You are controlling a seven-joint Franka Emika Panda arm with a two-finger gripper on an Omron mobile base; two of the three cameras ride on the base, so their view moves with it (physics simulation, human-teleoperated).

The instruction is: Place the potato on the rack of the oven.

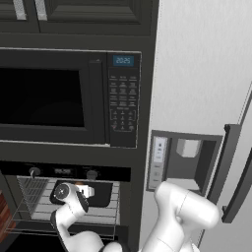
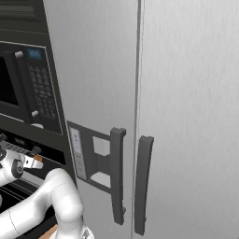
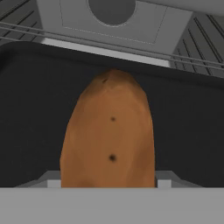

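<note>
So the gripper [image 1: 84, 189] is reaching into the open oven [image 1: 69, 173] under the microwave [image 1: 69, 96], clamped tight on the potato [image 3: 109, 131]. The hand view has the potato sticking straight out between the finger tips, hanging over a flat black tray [image 3: 30, 118] that sits on the wire rack [image 1: 106, 214]. Can't tell if it's touching the tray. Steel fridge [image 2: 186, 93] is just to the right.

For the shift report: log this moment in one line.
fingers: shut on potato | over black tray | on oven rack
</note>
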